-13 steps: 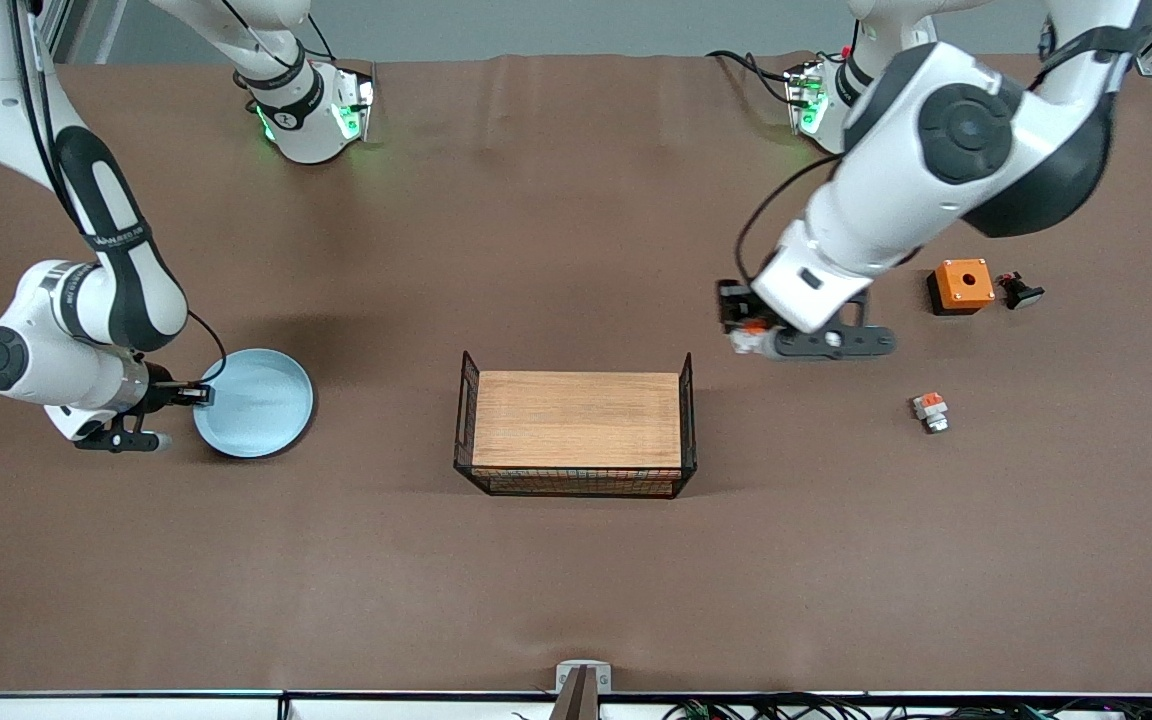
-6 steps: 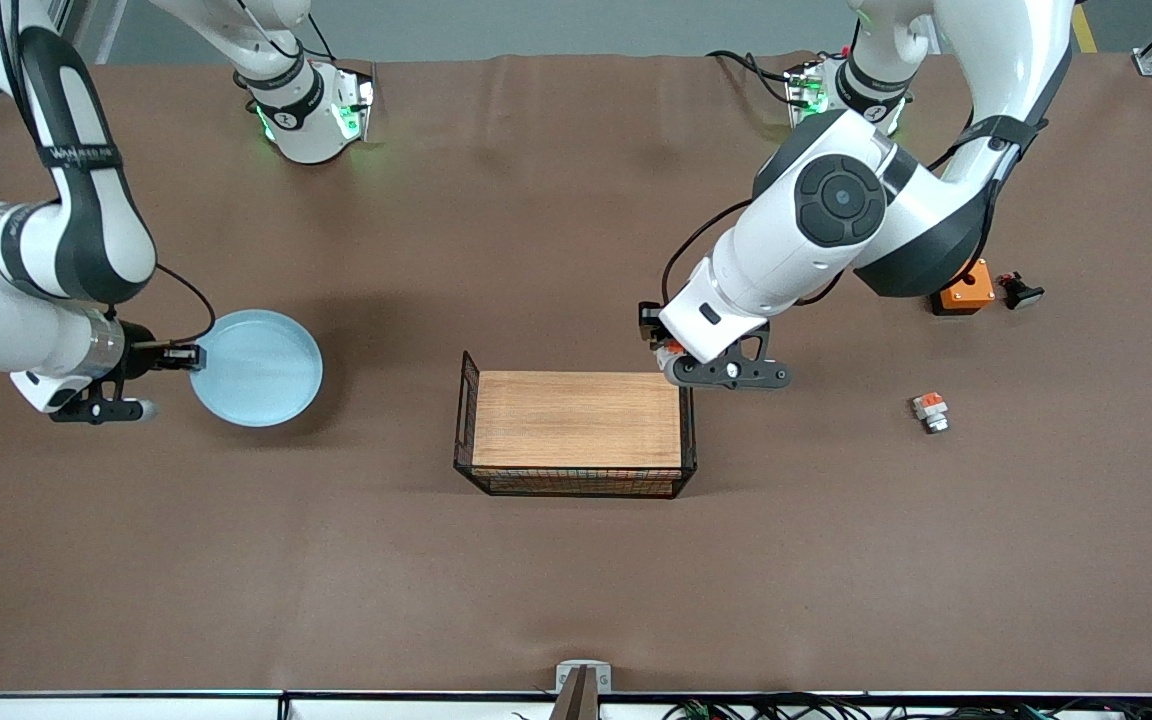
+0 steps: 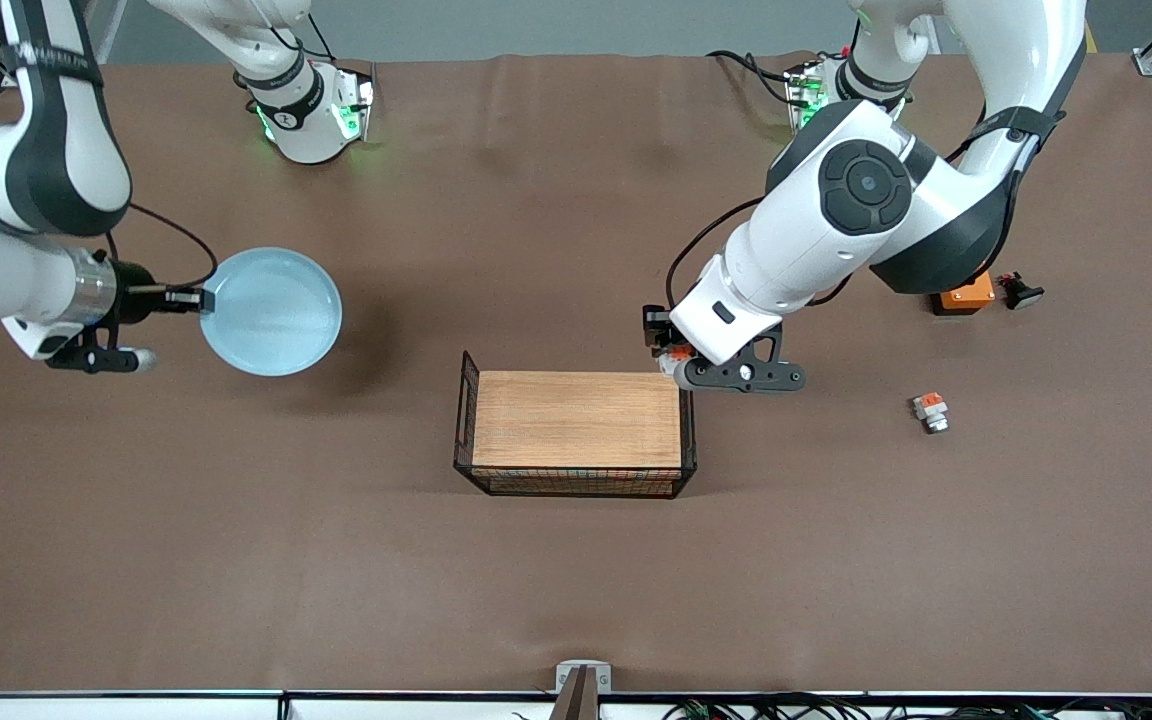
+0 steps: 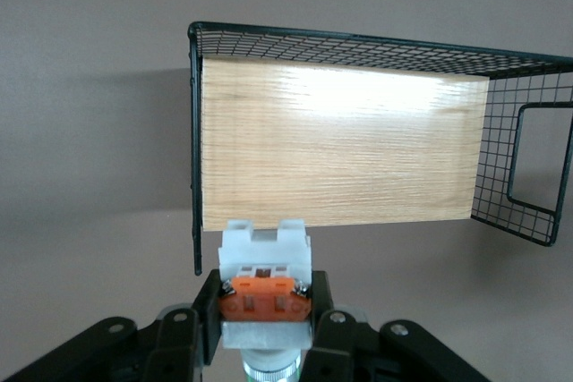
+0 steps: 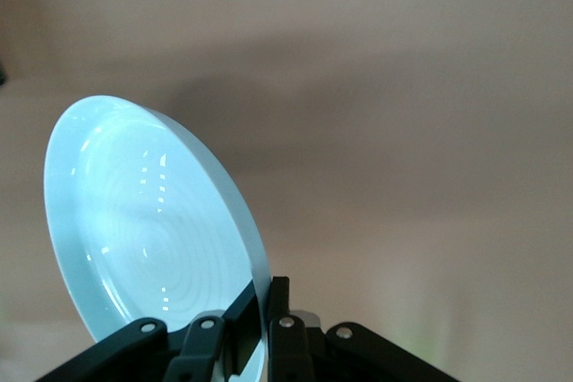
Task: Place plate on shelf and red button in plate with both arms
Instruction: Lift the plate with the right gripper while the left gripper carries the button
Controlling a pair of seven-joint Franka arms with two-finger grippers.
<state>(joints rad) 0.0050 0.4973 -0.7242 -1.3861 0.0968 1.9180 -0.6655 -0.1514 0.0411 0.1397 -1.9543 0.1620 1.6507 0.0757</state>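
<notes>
We see 2 Franka arms with glossy white shells and dark grey, nearly black joint caps and bands. The left arm (image 3: 836,220) has a round dark cap with a ring of small dimples. The right arm (image 3: 36,170) carries a dark band with pale lettering. Thin black cables loop along each wrist. Green lights glow at both bases. Each black gripper shows small silver screws.

Pale-blue plate (image 3: 272,312); white, orange-red button (image 4: 265,276)
</notes>
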